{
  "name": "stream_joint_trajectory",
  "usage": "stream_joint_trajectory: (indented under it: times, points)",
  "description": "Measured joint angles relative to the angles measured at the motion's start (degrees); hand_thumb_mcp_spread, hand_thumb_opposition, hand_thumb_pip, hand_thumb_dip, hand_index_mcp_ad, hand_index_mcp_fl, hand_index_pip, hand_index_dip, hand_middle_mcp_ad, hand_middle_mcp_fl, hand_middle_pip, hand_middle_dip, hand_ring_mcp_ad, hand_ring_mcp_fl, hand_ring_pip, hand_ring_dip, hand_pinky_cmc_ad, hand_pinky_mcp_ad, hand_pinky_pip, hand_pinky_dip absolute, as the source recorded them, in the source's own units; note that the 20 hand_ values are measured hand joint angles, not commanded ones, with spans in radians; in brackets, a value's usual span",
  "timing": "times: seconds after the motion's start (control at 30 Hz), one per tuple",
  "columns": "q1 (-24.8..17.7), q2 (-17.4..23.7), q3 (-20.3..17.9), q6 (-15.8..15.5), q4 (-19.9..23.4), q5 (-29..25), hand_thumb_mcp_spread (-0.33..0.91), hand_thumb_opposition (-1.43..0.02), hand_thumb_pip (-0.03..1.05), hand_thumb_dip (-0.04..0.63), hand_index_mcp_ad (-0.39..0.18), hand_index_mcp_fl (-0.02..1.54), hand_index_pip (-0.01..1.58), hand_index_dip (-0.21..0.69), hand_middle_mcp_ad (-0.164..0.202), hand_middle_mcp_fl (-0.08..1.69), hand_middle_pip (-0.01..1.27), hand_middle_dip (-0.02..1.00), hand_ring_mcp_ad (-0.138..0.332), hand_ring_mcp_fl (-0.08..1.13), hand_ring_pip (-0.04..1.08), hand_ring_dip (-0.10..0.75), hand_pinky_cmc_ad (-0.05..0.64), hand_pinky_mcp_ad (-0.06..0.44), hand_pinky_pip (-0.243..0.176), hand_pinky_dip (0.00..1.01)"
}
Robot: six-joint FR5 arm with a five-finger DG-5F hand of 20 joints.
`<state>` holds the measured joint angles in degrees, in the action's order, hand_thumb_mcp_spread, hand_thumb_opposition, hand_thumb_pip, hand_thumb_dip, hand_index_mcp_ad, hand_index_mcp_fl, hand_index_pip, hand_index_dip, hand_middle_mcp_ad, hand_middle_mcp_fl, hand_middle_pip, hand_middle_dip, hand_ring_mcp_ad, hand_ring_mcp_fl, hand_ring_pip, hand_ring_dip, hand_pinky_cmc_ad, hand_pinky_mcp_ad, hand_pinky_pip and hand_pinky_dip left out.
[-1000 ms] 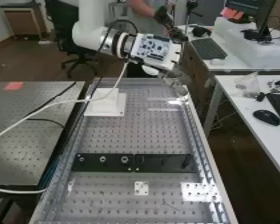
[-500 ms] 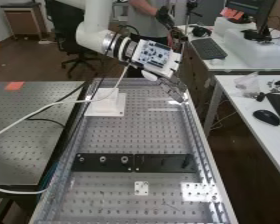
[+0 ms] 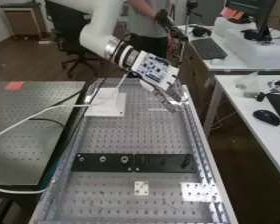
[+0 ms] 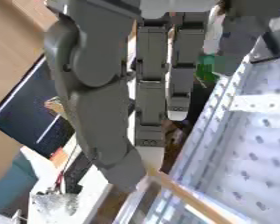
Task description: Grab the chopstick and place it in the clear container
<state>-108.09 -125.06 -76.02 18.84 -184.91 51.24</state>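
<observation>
Presently in hand [image 4: 150, 95]: chopstick [image 4: 181, 192], pinched between thumb and fingertips.
Long axis: aslant to fingers, jutting out near surface [image 3: 137, 135] edge.
Before release: likely realign axis.

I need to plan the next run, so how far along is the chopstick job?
The pickup looks done: the hand has the chopstick pinched at its thumb. In hand now is carrying it, with the hand at the far end of the bench. Placing and release are left, as the grip is closed.
</observation>
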Motion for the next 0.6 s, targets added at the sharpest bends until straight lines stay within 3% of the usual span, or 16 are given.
stream_joint_trajectory:
  times: [0.27, 0.43, 0.6]
  points:
    - [-0.9, 0.3, -0.5, 0.0, -0.2, -1.3, 0.78, -1.11, 0.42, 0.288, -0.155, 1.28, 0.35, 0.426, 0.03, 1.39, 0.14, 0.65, 0.07, 0.61, 0.12, 0.497, 0.347, 0.314, 0.003, 0.16]
    - [-1.5, -0.9, -0.4, 1.5, -2.9, -1.6, 0.78, -1.11, 0.42, 0.288, -0.164, 1.3, 0.34, 0.426, 0.026, 1.39, 0.14, 0.65, 0.07, 0.61, 0.12, 0.497, 0.347, 0.314, 0.005, 0.16]
    - [-1.7, -2.1, 0.5, 0.6, -4.3, -1.2, 0.78, -1.11, 0.42, 0.288, -0.168, 1.3, 0.34, 0.426, 0.026, 1.39, 0.14, 0.65, 0.07, 0.61, 0.12, 0.497, 0.347, 0.312, 0.019, 0.16]
